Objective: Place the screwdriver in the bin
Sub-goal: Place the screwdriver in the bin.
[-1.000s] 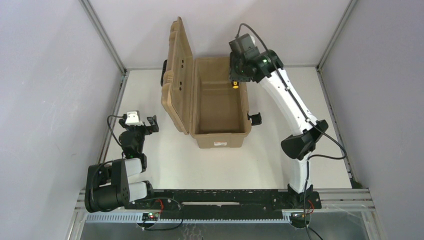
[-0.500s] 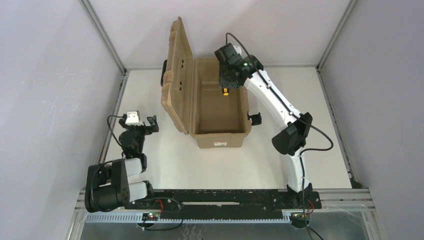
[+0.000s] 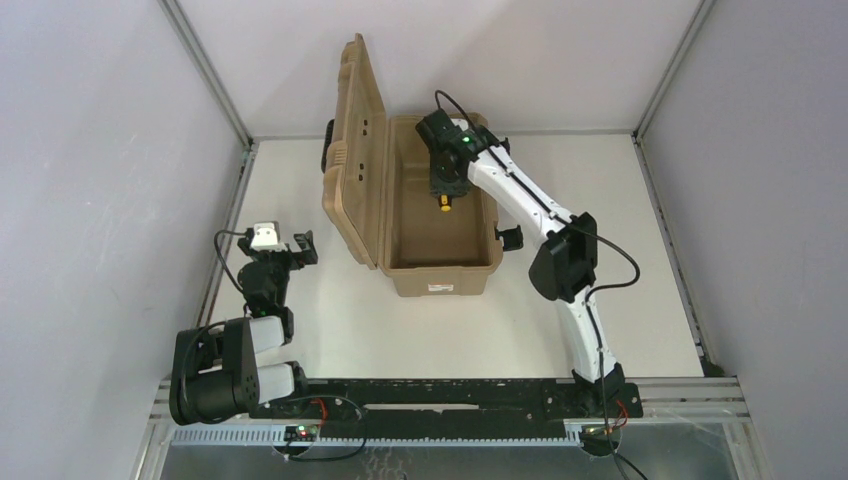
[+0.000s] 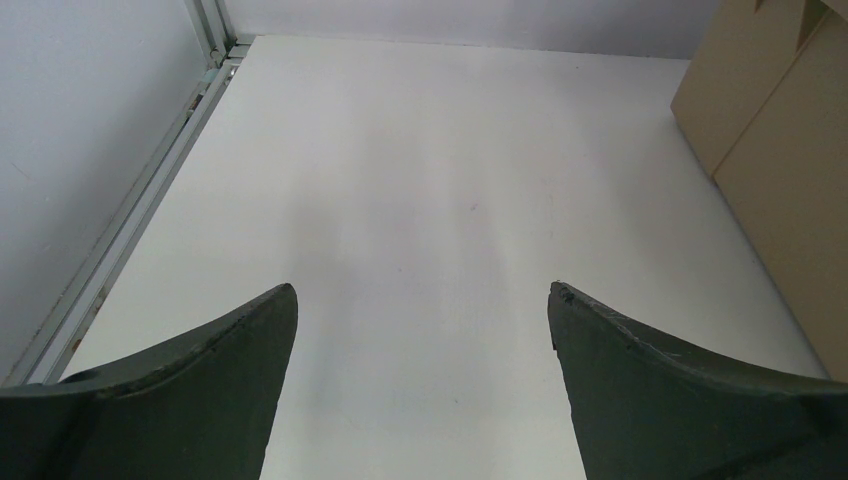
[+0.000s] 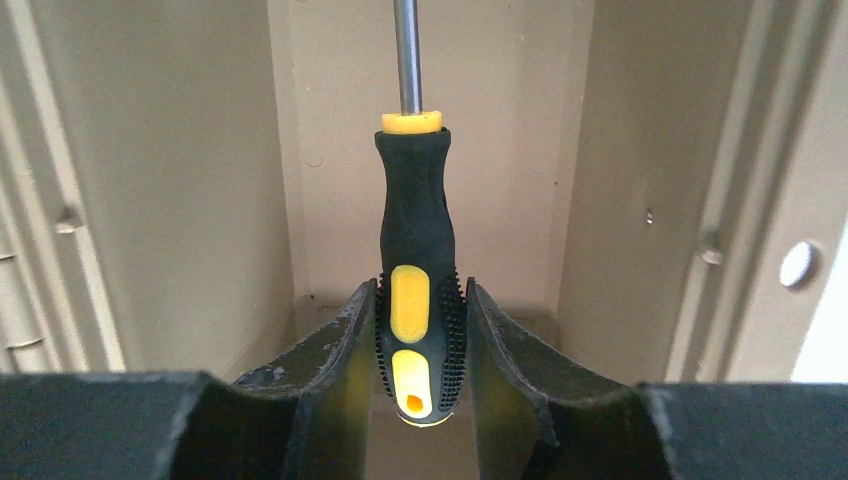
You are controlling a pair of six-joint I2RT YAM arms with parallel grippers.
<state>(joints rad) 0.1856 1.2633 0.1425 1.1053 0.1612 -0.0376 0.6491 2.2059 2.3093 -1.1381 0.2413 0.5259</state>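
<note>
The tan bin [image 3: 440,278] stands open at the table's middle back, its ribbed lid [image 3: 357,150] upright on the left. My right gripper [image 3: 444,190] hangs over the bin's far half, shut on the screwdriver [image 3: 445,203]. In the right wrist view the gripper [image 5: 420,295] clamps the yellow-and-black handle of the screwdriver [image 5: 414,230], whose shaft points away from the camera towards the bin's inner wall [image 5: 470,110]. My left gripper [image 3: 295,246] rests open and empty left of the bin, over bare table in the left wrist view [image 4: 420,300].
The bin's black latch [image 3: 511,237] sticks out on its right side, close to my right arm's elbow [image 3: 565,262]. Grey walls and metal frame rails [image 3: 222,230] border the white table. The lid's outer face [image 4: 780,160] shows at the right of the left wrist view.
My right arm has swung left and down from the bin's far right corner, carrying the screwdriver over the bin's inside. The left arm has not moved.
</note>
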